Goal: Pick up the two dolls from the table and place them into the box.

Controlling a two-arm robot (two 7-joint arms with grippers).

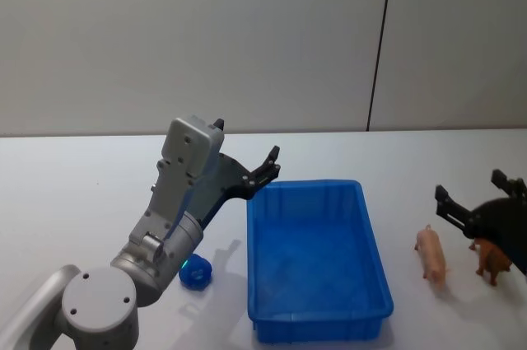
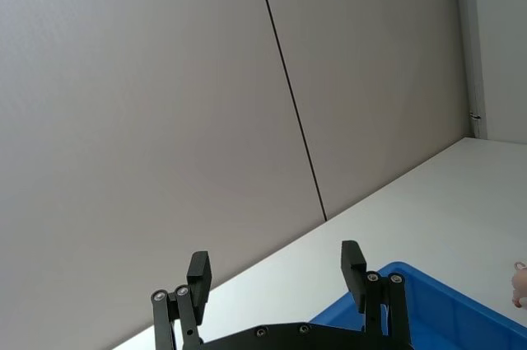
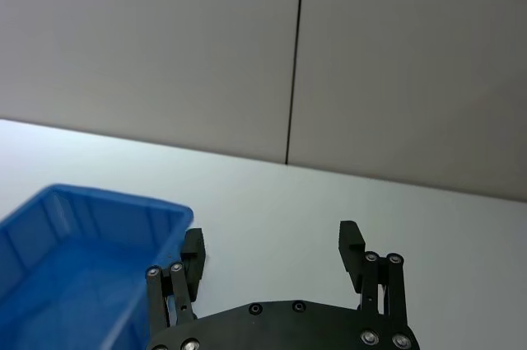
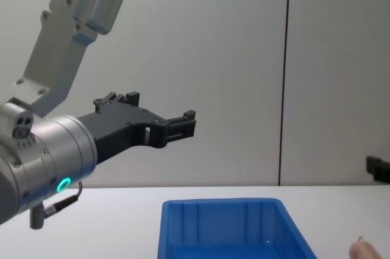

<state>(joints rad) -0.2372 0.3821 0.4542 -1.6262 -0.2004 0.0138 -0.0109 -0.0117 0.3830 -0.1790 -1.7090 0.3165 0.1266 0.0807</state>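
step: pre-grasp, I'd say. box (image 1: 317, 184) has nothing in it
left end effector (image 2: 276, 259): wide open, holding nothing, raised near box's far left corner
right end effector (image 3: 272, 239): wide open too, empty, near pink doll (image 1: 431, 253)
dolls: blue doll (image 1: 196, 271) on table (image 1: 82, 185) just left of box, pink one right of it
next: probably lower onto a doll, then close

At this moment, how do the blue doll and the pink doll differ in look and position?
The blue doll is round and compact; the pink doll is elongated, with stubby legs. The blue doll lies left of the box, beside the left arm, whose open left gripper is raised; the pink doll lies right of it, near the open right gripper. Both rest on the table, outside the box, ungripped.
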